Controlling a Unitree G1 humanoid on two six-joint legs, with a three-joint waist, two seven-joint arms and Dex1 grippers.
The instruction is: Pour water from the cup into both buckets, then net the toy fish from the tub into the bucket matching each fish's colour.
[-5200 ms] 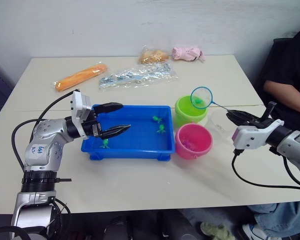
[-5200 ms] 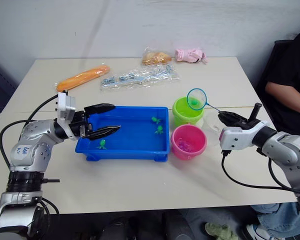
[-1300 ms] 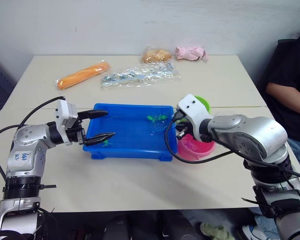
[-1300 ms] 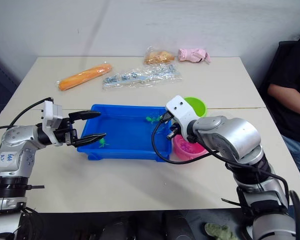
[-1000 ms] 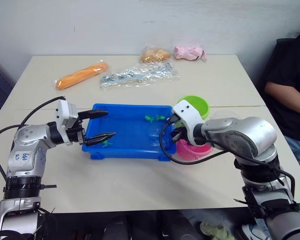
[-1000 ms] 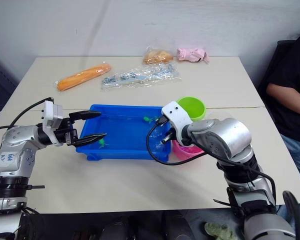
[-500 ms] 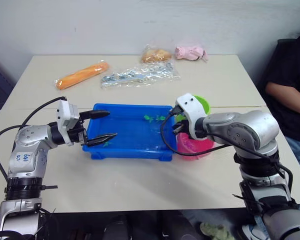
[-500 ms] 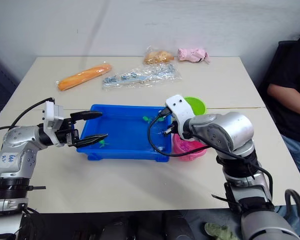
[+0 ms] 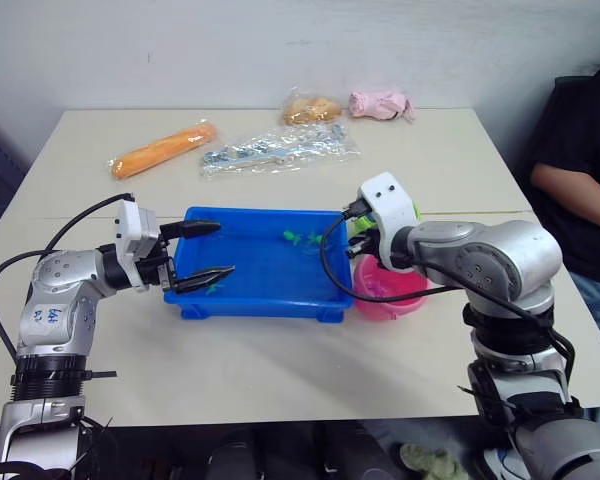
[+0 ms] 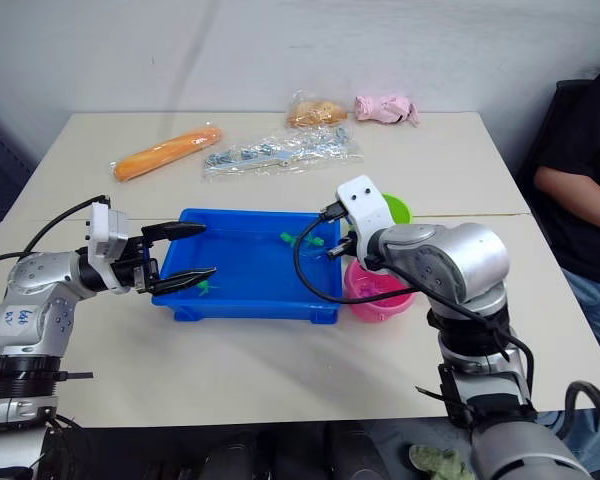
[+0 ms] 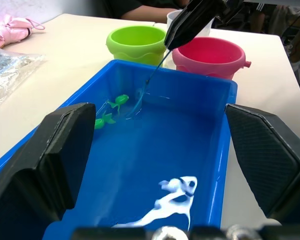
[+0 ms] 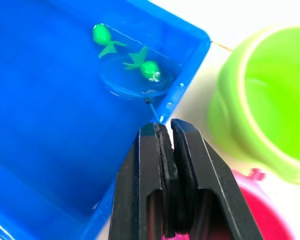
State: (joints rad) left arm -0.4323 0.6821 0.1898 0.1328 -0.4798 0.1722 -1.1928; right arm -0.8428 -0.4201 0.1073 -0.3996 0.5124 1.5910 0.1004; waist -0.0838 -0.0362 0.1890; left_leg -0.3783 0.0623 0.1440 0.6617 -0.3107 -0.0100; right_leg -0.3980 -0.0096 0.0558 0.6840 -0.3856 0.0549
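Note:
The blue tub lies mid-table with water in it. My right gripper is shut on the net's thin black handle, above the tub's right end beside the buckets. The net's hoop lies in the water under a green fish, with another green fish at its rim. A third green fish lies at the tub's left end, where my left gripper hangs open. The lime green bucket and pink bucket stand right of the tub. The cup peeks out behind the right gripper.
At the table's far side lie an orange packet, a clear bag of small parts, a brownish bag and a pink cloth. A person sits at the right edge.
Five seconds ago the net hung over the green bucket; it is now dipped in the tub's right end. Over the last second the right gripper shifted slightly towards the buckets. The left gripper stayed put.

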